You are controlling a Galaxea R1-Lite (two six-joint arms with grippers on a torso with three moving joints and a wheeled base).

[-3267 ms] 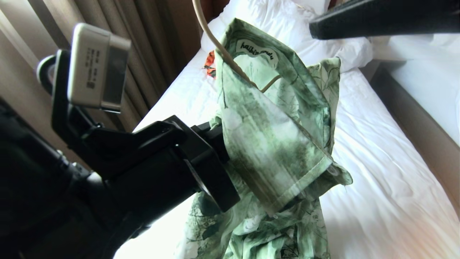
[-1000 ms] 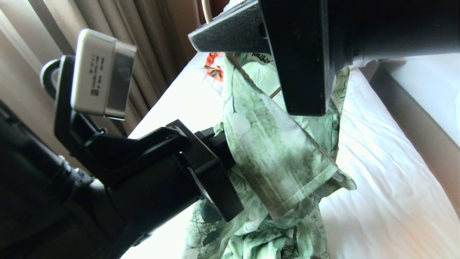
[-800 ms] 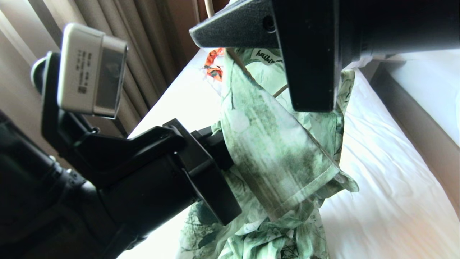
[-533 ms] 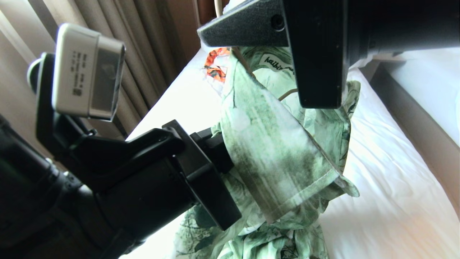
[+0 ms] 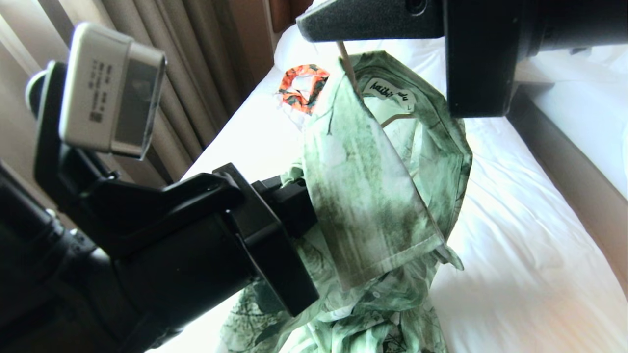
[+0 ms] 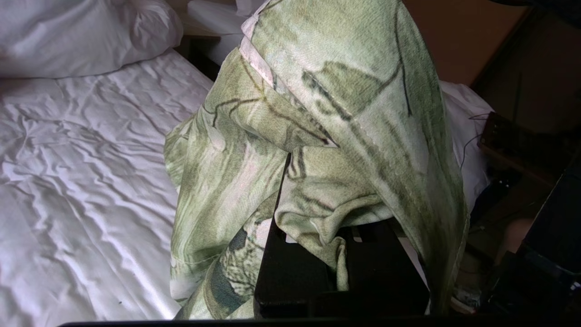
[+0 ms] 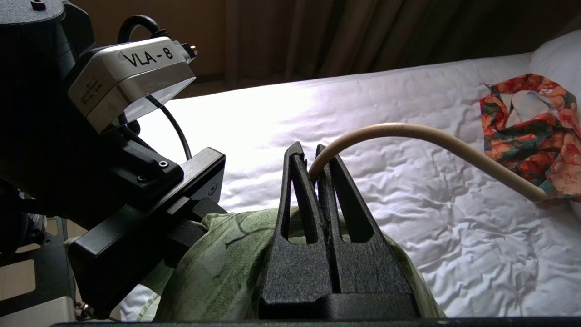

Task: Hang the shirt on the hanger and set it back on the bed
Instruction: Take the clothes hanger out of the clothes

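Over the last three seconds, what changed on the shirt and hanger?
The right gripper swung in over the shirt, shut on the hanger, then drew back toward upper right in the head view, uncovering the collar label. The shirt's hanging fold shifted slightly. The left gripper kept its grip on the shirt, barely moving. The orange garment and bed stayed put.

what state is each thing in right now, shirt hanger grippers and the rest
shirt: held up off the bed, draped over the hanger, lower part bunched
hanger: raised, its hook pinched in the right gripper
left gripper: shut on shirt fabric
right gripper: shut on the hanger
bed: sheet wrinkled
orange floral garment: lying crumpled on the bed
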